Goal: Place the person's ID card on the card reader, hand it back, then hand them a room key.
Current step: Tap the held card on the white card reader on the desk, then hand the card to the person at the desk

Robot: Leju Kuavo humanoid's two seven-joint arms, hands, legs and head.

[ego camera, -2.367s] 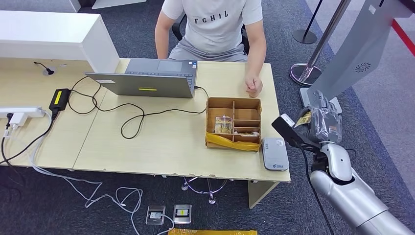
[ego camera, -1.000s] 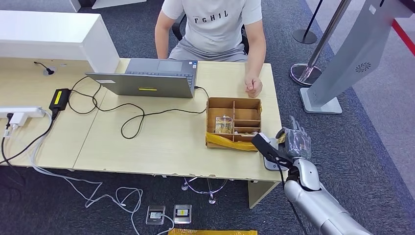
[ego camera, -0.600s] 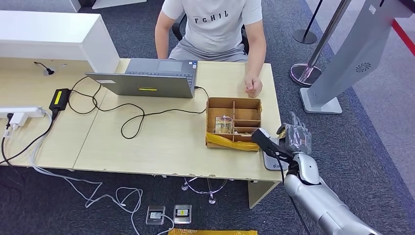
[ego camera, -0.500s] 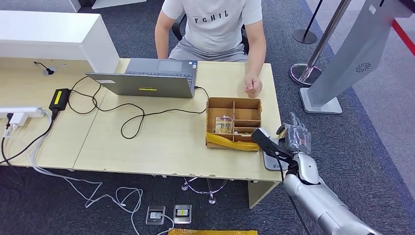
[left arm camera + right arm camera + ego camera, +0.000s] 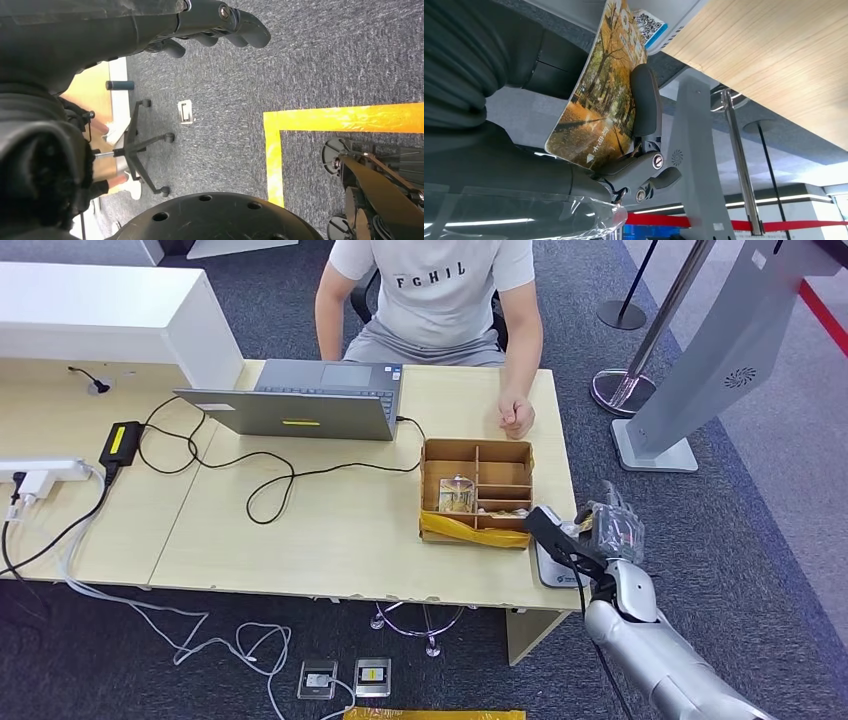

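Right there, pinched the ID card (image 5: pixel 596 107) in the right robot hand (image 5: pixel 608 532), fingers (image 5: pixel 645 102) clamped on its face, just over the card reader (image 5: pixel 556 562) at the counter (image 5: pixel 330 540) edge. Beyond, saw the cardboard box (image 5: pixel 478 490), then the person's fist (image 5: pixel 516 418) resting.

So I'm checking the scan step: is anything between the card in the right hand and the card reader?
Nothing visible. The right hand holds the card just above the card reader at the desk's front corner; the cardboard box sits beside it.
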